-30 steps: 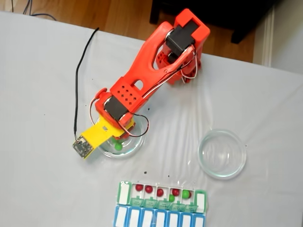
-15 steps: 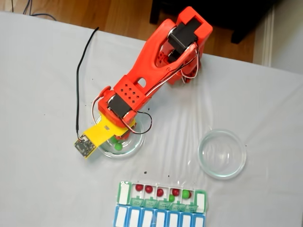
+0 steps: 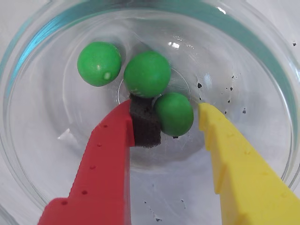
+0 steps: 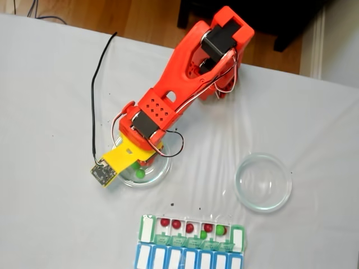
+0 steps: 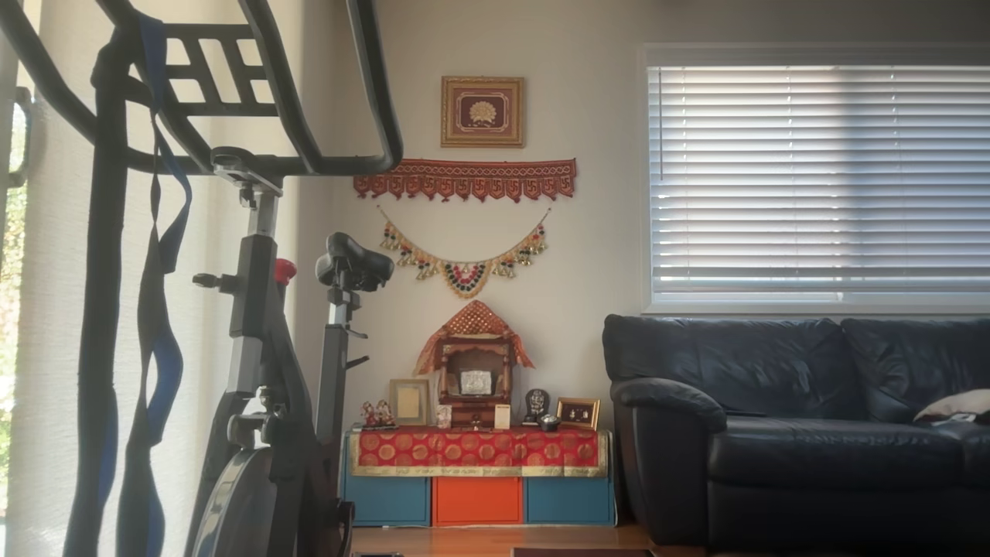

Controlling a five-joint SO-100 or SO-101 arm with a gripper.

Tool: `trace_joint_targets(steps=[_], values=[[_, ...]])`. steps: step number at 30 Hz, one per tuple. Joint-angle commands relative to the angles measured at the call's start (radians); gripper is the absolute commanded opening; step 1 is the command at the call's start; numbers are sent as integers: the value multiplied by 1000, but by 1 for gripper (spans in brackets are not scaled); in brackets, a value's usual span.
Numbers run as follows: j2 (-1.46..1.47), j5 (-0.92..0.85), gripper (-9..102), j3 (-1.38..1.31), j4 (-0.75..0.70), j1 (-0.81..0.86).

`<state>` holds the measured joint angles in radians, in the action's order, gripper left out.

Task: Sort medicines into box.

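In the wrist view, three bright green medicines lie in a clear glass dish [image 3: 42,154]. My gripper [image 3: 171,117] is open inside the dish, low over its bottom. One green ball [image 3: 175,114] sits between the fingers, touching the black foam pad [image 3: 145,125] of the red finger, with a gap to the yellow finger [image 3: 234,164]. The other two green balls [image 3: 146,73] [image 3: 99,63] lie just beyond the fingertips. In the fixed view, the orange arm [image 4: 168,95] reaches over this dish [image 4: 160,171]. The box [image 4: 147,230] lies near the front edge, holding several dark red balls [image 4: 176,224] and two green ones [image 4: 220,230].
An empty glass dish [image 4: 263,182] stands to the right of the arm in the fixed view. A blue-lidded row [image 4: 188,259] adjoins the box at the front. A black cable [image 4: 95,84] runs across the white cloth at the left. The other view shows a living room.
In the fixed view the wrist has shifted slightly to the right and up over the left dish. The box and the right dish have not changed.
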<state>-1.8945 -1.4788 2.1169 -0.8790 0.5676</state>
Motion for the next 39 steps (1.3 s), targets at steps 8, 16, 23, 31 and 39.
trace_joint_targets(steps=[8,16,23,31,39], values=[[-100,0,13,26,38,-9],[-115,0,10,51,54,-9],[-117,-67,6,44,-2,-2],[-121,-86,2,21,-80,-3],[-133,-38,2,-28,-152,-15]])
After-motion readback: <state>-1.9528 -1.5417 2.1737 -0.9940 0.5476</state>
